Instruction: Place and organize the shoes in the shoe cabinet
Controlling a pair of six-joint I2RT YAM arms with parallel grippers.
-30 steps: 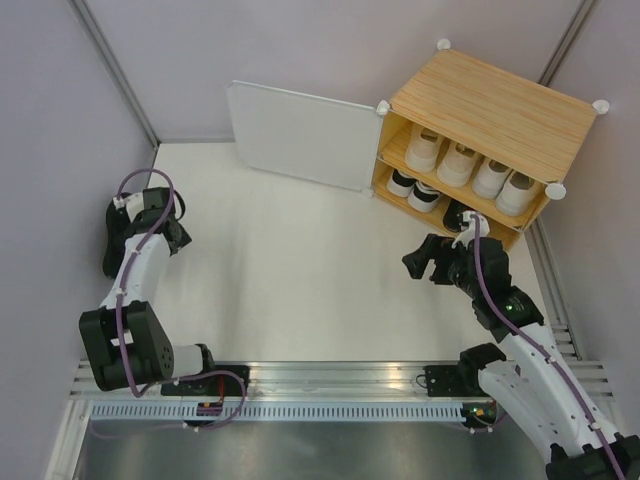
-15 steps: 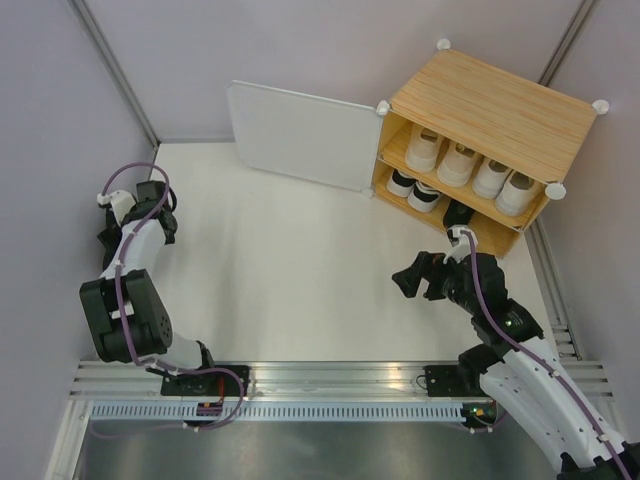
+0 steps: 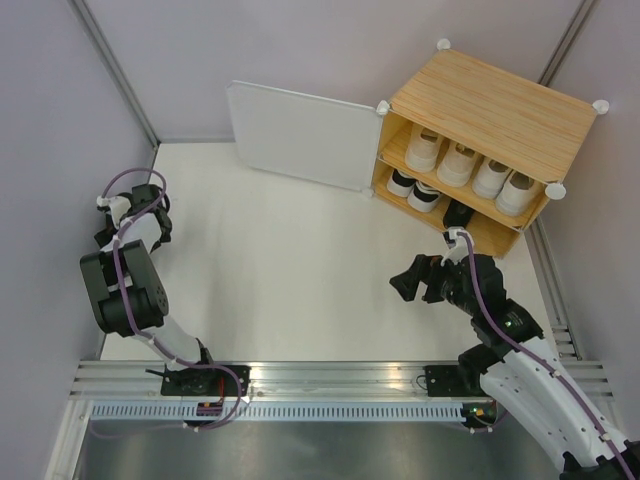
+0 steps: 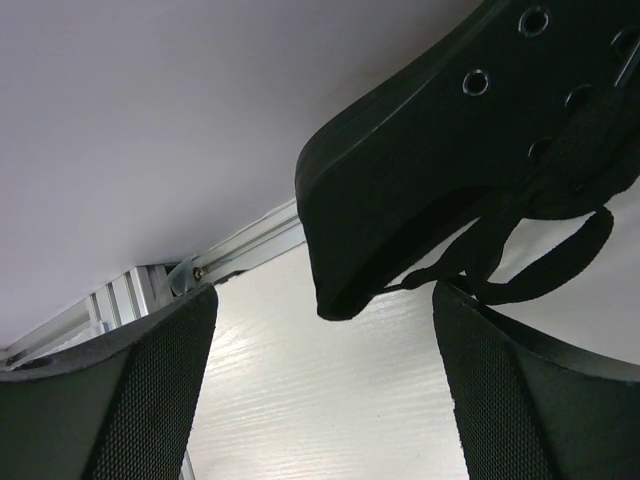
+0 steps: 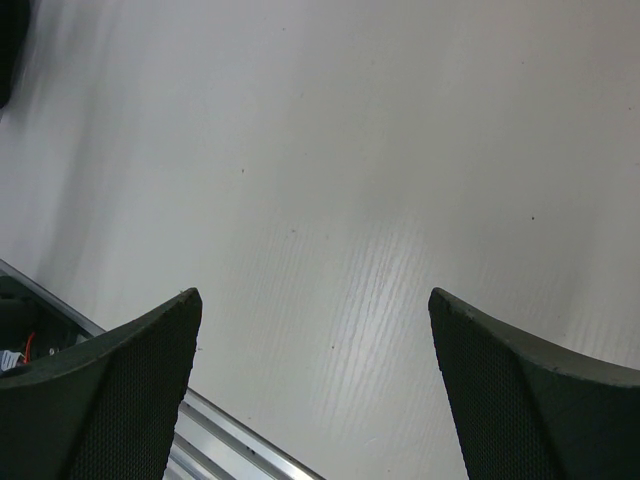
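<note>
— Which step is this?

— Picking up what looks like the one shoe left out. The cabinet (image 3: pixel 490 100) at the counter's (image 3: pixel 300 290) far right corner stands with its door (image 3: pixel 300 135) swung wide and only the upper shelf filled. A black shoe (image 4: pixel 450 150) lies at the left edge of the counter, by the wall.

— And the grippers?

— The left gripper (image 4: pixel 322 300) is spread, with the shoe's rounded end at its mouth; nothing is pinched. The right gripper (image 3: pixel 408 280) is spread too, empty over bare counter.

— How does the shoe lie?

— In the left wrist view its long axis runs from lower left to upper right. The rounded end, probably the heel, points toward the gripper, and the laces (image 4: pixel 530 250) hang loose.

— Next move?

— Push forward so the fingers straddle the shoe, then close on it clear of the laces. I'd then carry it across to the lower shelf.
</note>
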